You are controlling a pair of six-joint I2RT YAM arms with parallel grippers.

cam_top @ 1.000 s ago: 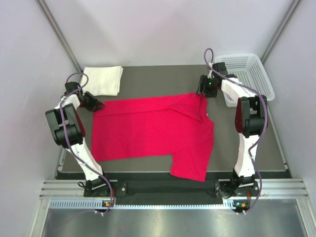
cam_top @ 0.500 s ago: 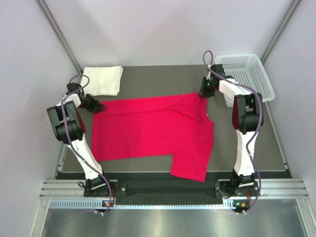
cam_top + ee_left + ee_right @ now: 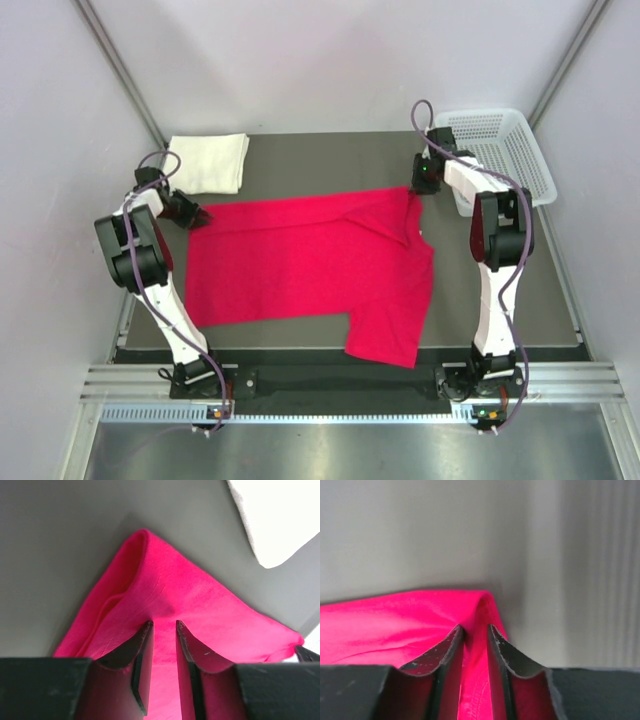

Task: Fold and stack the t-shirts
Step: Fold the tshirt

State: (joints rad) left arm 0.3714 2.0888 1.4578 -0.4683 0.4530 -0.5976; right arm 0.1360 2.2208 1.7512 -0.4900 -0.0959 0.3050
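Note:
The red t-shirt (image 3: 310, 260) lies spread across the dark mat, with one sleeve hanging toward the near edge. My left gripper (image 3: 197, 213) is slightly open over its far left corner; in the left wrist view the red cloth (image 3: 165, 605) fills the gap between the fingers (image 3: 142, 650). My right gripper (image 3: 418, 192) is slightly open over the far right corner, where red fabric (image 3: 476, 630) shows between its fingertips (image 3: 451, 645). The cream-white t-shirt (image 3: 208, 162) rests folded at the far left of the mat, also visible as a white patch (image 3: 280, 515).
A white mesh basket (image 3: 500, 155) stands at the far right beside the right arm. The dark mat (image 3: 330, 160) ends at a metal rail (image 3: 330, 385) near the arm bases. Grey walls close in on both sides.
The right gripper has narrowed over the shirt's far right corner and shifted slightly right. The left gripper has stayed near the left corner.

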